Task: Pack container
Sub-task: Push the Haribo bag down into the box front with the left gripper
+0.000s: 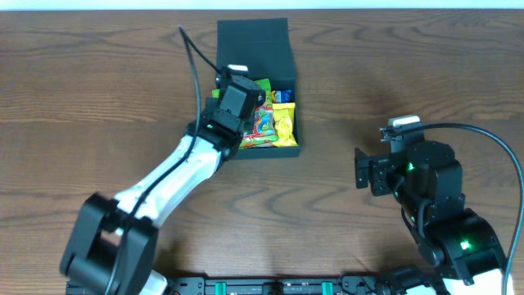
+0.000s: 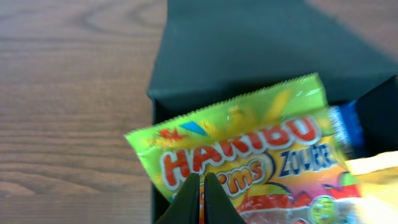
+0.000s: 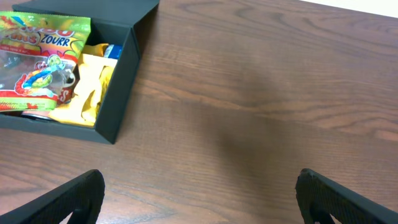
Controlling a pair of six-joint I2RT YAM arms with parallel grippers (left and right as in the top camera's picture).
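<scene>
Packing looks well along: the container (image 1: pixel 255 43) sits at the far middle of the tabletop (image 1: pixel 98 82), its flap lid open at the back, holding a gummy bag (image 2: pixel 249 155), a yellow packet (image 3: pixel 93 87) and a blue packet (image 3: pixel 113 51). Only closing the lid seems left. It is a square, matte, dark box. The left jaws are shut over the gummy bag; whether they pinch it I cannot tell. The right jaws gape wide, empty, well apart from the box

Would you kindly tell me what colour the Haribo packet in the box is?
The Haribo packet is lime green with red lettering; left wrist view shows it best.
</scene>
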